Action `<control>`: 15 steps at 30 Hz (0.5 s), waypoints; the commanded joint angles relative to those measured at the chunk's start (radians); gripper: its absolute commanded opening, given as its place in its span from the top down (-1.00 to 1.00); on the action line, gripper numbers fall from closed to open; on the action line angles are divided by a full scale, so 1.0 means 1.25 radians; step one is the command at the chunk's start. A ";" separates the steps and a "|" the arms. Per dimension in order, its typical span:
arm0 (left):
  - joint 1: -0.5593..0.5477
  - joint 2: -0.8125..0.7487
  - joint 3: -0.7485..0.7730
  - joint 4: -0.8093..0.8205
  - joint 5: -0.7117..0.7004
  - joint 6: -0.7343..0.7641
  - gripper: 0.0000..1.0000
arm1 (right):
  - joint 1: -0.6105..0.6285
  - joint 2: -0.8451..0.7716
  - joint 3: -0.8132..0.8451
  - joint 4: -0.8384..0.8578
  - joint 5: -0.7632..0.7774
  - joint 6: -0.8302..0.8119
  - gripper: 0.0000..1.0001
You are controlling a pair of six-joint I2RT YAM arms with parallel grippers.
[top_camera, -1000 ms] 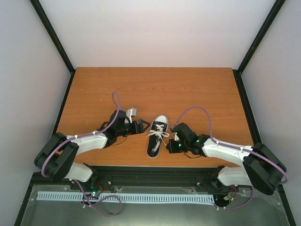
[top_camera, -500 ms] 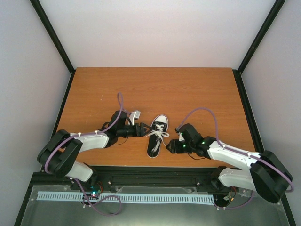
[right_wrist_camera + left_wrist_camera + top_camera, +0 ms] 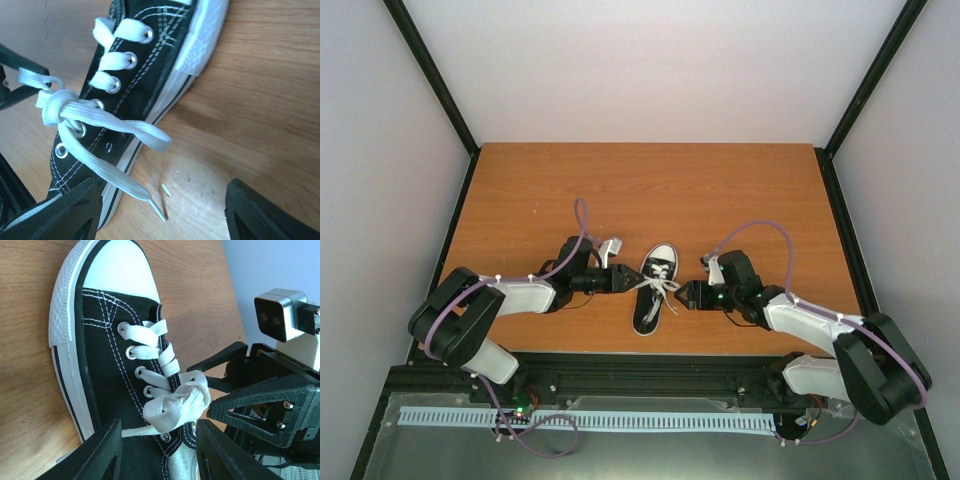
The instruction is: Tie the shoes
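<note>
**Left end effector** [image 3: 157,432]: jaws apart, nothing pinched between them. They straddle the shoe's [image 3: 655,290] lace-up front from its left flank, just heel-ward of the knot, with the tips at the shoe's side.

**Right end effector** [image 3: 161,187]: jaws spread wide and holding nothing. It sits just off the shoe's right flank, level with the knot, tips aimed at the shoe but clear of it.

**Shoe**: one small black canvas low-top with a white toe cap and white sole edge. It stands upright on its sole between the two end effectors, toe pointing away from the arm bases.

**Laces** [image 3: 175,400]: white, crossed through metal eyelets and bunched into a knot over the eyelets nearest the ankle opening. A flat loop droops over the shoe's right edge. One free end [image 3: 120,182] runs down onto the surface beside the shoe's right side and finishes in a clear tip.

**Surface** [image 3: 650,190]: orange-brown wood grain. The shoe rests on its near part, about midway across.

**Cables** [image 3: 582,225]: purple, one arching above each arm on either side of the shoe.
</note>
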 commanded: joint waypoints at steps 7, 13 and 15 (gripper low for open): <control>0.006 0.048 0.052 0.065 0.032 -0.016 0.33 | -0.008 0.130 0.061 0.124 -0.051 -0.078 -0.10; 0.006 0.060 0.060 0.073 0.035 -0.022 0.58 | -0.008 0.188 0.083 0.144 -0.075 -0.088 0.22; 0.006 0.062 0.061 0.073 0.033 -0.024 0.76 | -0.008 0.192 0.085 0.144 -0.080 -0.090 0.43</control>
